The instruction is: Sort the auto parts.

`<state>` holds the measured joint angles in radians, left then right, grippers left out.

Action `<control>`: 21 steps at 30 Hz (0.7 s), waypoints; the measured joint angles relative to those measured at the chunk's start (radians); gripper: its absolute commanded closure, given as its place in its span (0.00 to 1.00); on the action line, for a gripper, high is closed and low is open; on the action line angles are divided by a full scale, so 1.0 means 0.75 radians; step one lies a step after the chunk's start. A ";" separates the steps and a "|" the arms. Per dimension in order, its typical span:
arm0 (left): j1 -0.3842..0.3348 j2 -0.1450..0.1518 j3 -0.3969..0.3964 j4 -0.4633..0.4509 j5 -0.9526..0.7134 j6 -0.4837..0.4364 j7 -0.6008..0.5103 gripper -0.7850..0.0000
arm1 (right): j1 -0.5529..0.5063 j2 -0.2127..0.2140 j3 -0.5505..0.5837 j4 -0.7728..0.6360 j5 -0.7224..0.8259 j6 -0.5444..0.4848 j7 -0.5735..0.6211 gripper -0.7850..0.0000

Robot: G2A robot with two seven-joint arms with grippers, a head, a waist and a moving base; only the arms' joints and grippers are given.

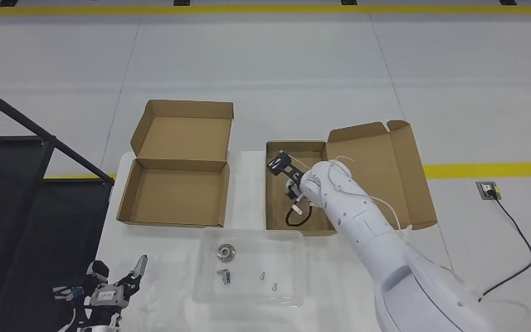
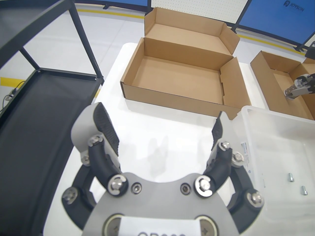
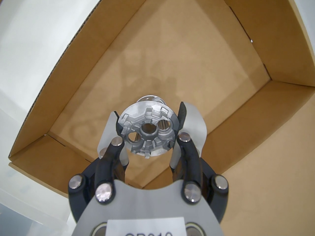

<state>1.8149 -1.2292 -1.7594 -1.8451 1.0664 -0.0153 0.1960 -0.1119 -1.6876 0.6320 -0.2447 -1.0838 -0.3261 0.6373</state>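
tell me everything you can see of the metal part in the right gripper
The metal part is a round, disc-shaped piece of dull grey, cast-looking metal. Its face shows a central hub with a bore, round holes around it and raised blocky ribs; a shinier stub projects behind. The right gripper is opening around it, jaws on opposite sides of its rim, with its face toward the wrist camera. It hangs above the cardboard box, seemingly clear of the floor.
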 measured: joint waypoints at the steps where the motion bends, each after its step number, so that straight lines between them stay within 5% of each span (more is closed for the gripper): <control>1: 0.000 0.000 0.000 0.000 0.000 0.000 0.000 0.00 | 0.001 -0.005 0.001 0.012 0.004 -0.003 -0.004 0.52; 4: 0.000 0.000 0.000 0.000 0.000 0.000 0.000 0.00 | 0.004 -0.015 0.002 0.035 0.009 -0.008 -0.013 0.08; 5: 0.000 0.000 0.000 0.000 0.000 0.000 0.000 0.00 | 0.005 -0.017 0.003 0.041 0.010 -0.009 -0.015 0.05; 21: 0.000 0.000 0.000 0.000 0.000 0.000 0.000 0.00 | 0.056 -0.016 0.015 0.010 -0.022 -0.024 -0.150 0.00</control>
<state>1.8149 -1.2292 -1.7594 -1.8451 1.0664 -0.0153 0.1960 -0.0696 -1.6998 0.6433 -0.2374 -1.1002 -0.3439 0.5246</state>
